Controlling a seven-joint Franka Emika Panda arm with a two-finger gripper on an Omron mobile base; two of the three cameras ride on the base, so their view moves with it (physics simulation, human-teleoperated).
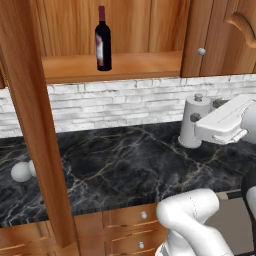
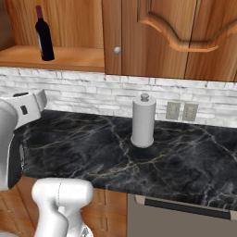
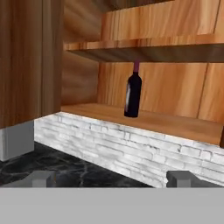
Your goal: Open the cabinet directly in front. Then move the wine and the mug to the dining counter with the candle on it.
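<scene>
The cabinet stands open, its left door swung out edge-on toward me. On the lower shelf stands the wine, upright and alone; it also appears as the wine and the wine. A small white rounded thing, the knob, sticks out from the left side of the open door. My gripper is open and empty, above the counter, below and short of the bottle. The white hand hovers at the right. The dining counter and the candle are out of view.
A white paper towel holder stands on the black marble counter by the brick wall. The right cabinet door is closed, with a silver knob. Wall outlets sit behind. Drawers lie below the counter edge.
</scene>
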